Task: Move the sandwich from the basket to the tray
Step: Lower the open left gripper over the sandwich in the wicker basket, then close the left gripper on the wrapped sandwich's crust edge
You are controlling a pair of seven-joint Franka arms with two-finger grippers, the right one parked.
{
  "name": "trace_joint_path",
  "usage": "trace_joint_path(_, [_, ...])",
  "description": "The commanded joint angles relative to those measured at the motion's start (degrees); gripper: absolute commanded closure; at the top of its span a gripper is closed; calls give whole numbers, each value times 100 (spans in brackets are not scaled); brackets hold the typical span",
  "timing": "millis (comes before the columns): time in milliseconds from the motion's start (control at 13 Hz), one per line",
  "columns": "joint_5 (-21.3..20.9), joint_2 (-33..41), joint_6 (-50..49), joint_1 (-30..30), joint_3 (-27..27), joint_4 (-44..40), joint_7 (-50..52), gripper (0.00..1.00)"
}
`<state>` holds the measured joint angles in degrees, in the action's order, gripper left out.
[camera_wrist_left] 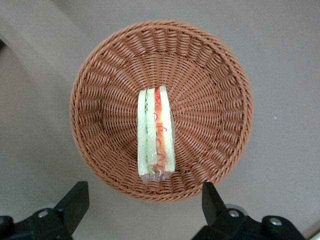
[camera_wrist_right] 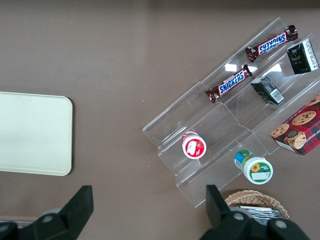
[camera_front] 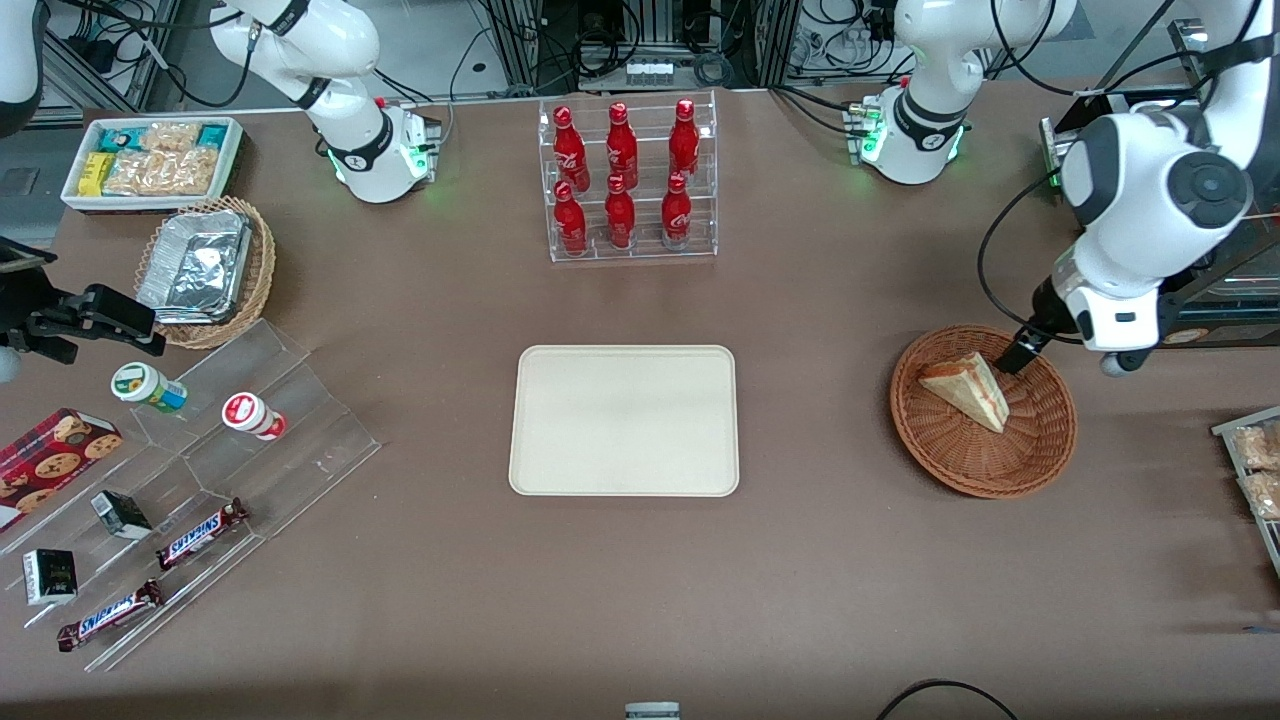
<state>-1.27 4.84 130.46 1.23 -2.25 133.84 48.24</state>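
The sandwich (camera_front: 968, 390), a white bread wedge with red, orange and green layers, lies in the reddish-brown wicker basket (camera_front: 1040, 440) toward the working arm's end of the table. In the left wrist view the sandwich (camera_wrist_left: 156, 132) lies in the middle of the basket (camera_wrist_left: 210, 90) with its cut side up. My left gripper (camera_front: 1020, 355) hovers over the basket's rim farther from the front camera. It is open and empty (camera_wrist_left: 144, 205), its fingers (camera_wrist_left: 75, 202) spread wide above the table beside the rim. The cream tray (camera_front: 625, 420) lies bare mid-table and also shows in the right wrist view (camera_wrist_right: 30, 132).
A clear rack of red bottles (camera_front: 630, 180) stands farther from the front camera than the tray. A clear stepped stand with snacks (camera_front: 200, 480), a tan wicker basket with foil trays (camera_front: 205, 270) and a white bin (camera_front: 155, 160) lie toward the parked arm's end. Snack packets (camera_front: 1255, 460) lie near the basket.
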Motion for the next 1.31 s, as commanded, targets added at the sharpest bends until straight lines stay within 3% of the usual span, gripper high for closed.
trace_joint_path(0, [4,-8,899,79,-47,641,89,0])
trace_joint_path(538, [30,-790,2255,141,-38,986,335,0])
trace_joint_path(1231, [30,-1037,2520,71,-47,1021,546,2])
